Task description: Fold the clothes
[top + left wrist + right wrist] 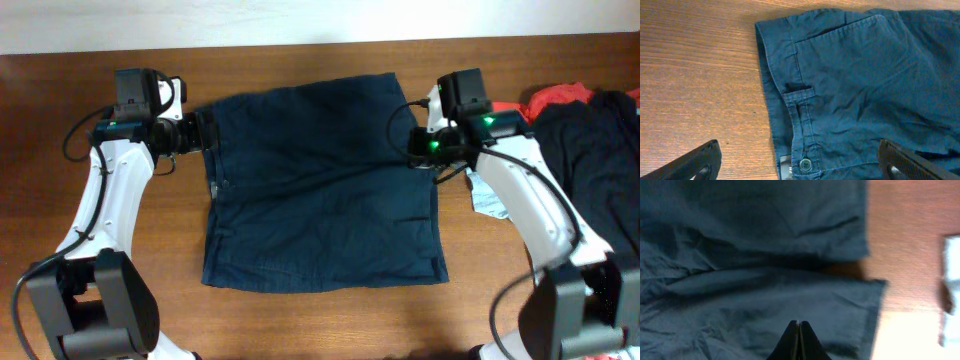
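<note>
The dark navy shorts (320,190) lie spread flat on the wooden table, waistband at the left and the two legs pointing right. My left gripper (203,130) is open at the waistband's far corner. In the left wrist view its fingers (797,152) straddle the waistband, with the button (804,164) and a belt loop between them. My right gripper (420,150) is at the shorts' right edge, where the two legs meet. In the right wrist view its fingers (798,326) are pressed together over the navy fabric (740,255), with nothing seen between them.
A red garment (560,97) and a dark garment (600,150) are piled at the table's right end. A light blue T-shirt (487,200) peeks out under my right arm and also shows in the right wrist view (951,290). Bare wood surrounds the shorts.
</note>
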{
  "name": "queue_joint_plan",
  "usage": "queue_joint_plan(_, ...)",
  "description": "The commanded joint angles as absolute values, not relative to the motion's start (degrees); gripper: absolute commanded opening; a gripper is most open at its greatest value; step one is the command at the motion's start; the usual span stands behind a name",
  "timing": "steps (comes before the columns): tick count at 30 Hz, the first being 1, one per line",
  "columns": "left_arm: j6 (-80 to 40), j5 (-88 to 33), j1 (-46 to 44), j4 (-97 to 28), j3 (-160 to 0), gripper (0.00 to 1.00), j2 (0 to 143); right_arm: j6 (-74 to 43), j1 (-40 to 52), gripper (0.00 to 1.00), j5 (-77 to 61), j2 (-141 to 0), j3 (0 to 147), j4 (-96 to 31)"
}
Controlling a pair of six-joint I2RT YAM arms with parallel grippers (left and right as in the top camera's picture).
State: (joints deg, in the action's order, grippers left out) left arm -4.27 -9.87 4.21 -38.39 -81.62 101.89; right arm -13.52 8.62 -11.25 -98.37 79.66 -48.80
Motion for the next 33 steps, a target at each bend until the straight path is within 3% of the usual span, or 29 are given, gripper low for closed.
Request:
queue_joint_plan(1,-4.2,-10.3,4.3,-38.5,-82.6,0.99,101.1,-12.2,9.1,0.04,-16.2,-103.8,80.2,-47.4)
queue_joint_plan(9,-4.2,-10.3,4.3,-38.5,-82.6,0.99,101.1,-0.9,10.1,0.04,-20.9,-117.2,80.2,-44.7)
queue_joint_plan(14,-4.2,-10.3,4.3,-38.5,-82.6,0.99,101.1,-0.2,10.1,0.04,-20.3,-121.9,80.2,-45.8)
queue_joint_plan(33,-4.2,-10.3,4.3,-38.5,-82.6,0.99,101.1,-0.2,10.1,0.04,-17.4,-117.0,92.3,-64.2)
